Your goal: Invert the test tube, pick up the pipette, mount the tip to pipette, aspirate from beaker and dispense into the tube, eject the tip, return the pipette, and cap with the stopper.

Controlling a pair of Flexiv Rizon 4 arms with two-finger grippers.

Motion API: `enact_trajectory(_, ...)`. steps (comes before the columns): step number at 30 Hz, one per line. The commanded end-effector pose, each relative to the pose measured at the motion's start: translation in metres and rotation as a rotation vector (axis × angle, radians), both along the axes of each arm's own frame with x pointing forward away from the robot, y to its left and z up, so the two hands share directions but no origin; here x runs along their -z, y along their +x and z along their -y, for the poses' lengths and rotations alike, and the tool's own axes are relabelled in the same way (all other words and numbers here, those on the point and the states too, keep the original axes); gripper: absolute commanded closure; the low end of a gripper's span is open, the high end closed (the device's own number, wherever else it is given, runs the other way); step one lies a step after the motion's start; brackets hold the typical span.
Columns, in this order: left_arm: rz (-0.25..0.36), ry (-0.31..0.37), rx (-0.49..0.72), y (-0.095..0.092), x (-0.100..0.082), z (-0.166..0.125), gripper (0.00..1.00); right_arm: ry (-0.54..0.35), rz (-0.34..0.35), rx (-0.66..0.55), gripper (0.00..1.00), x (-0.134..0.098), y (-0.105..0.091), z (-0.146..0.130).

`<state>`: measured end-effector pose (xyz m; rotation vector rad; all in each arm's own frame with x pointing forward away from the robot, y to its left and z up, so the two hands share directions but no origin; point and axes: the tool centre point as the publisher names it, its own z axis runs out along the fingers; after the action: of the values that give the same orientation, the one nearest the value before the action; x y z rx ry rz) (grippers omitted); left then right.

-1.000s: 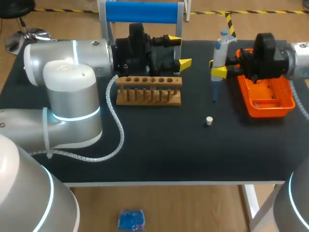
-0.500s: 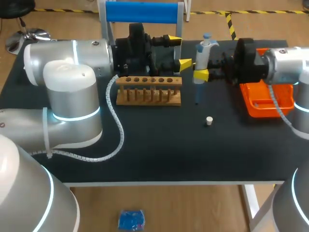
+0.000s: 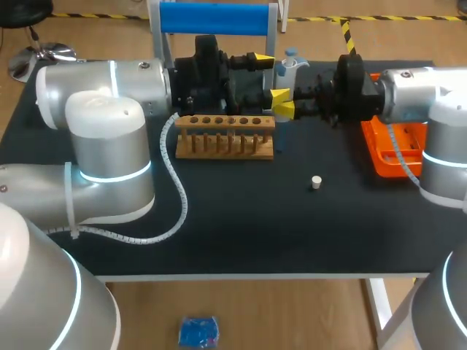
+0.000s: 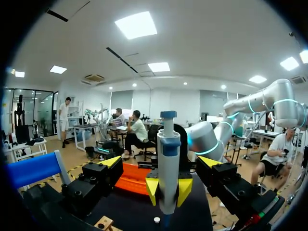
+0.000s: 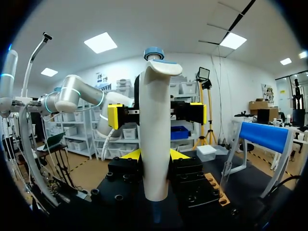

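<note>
My right gripper is clamping the pipette from both sides. Its yellow tips are pressing the white body low down, and the pipette is standing upright with its blue-capped top well above my fingers. In the head view the pair is sitting in the upper middle of the frame, with my right arm entering from the right edge, above the orange tray.

My left gripper is facing it from just left of that spot, fingers spread apart and holding nothing that I can see. From the left wrist, the pipette is showing ahead of that gripper, in line with the gap between its fingers; I cannot tell whether it is touching either one. The pipette's lower end is hidden, so I cannot tell whether a tip is mounted, and I am not making out the test tube or the beaker in any view.

The wooden rack is sitting just below and left of the two grippers. The small white stopper is lying apart on the black table, right of centre.

As I judge it, the main danger is crowding. With the two grippers this close, any sideways drift could knock the pipette against my left fingers and tilt it in my grasp. Dropping it here could also catch its lower end on the rack's top edge.
</note>
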<state>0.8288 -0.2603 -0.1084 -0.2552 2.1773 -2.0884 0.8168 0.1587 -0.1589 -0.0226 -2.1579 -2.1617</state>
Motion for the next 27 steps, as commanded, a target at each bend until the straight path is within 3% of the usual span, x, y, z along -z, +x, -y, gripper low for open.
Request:
enact_trajectory(1,0.002,-0.003,-0.003,-0.001,0.001,0.001,0.0,0.003,0.003,0.001,1.0,0.0,0.003,-0.007)
enact_trajectory(16,0.002,-0.003,-0.003,-0.001,0.001,0.001,0.0,0.007,0.023,0.005,1.0,-0.003,0.01,-0.017)
enact_trajectory(19,0.002,-0.003,-0.003,-0.001,0.001,0.001,0.05,0.009,0.024,0.006,1.0,-0.003,0.011,-0.018)
enact_trajectory(22,0.002,-0.003,-0.003,-0.001,0.001,0.001,0.15,0.01,0.024,0.008,1.0,-0.003,0.011,-0.018)
enact_trajectory(23,0.002,-0.003,-0.003,-0.001,0.001,0.001,0.24,0.012,0.024,0.009,1.0,-0.003,0.011,-0.019)
enact_trajectory(25,0.002,-0.003,-0.003,-0.001,0.001,0.001,0.51,0.014,0.023,0.01,1.0,-0.003,0.011,-0.019)
enact_trajectory(27,0.002,-0.003,-0.003,-0.001,0.001,0.001,0.65,0.016,0.024,0.012,1.0,-0.003,0.011,-0.019)
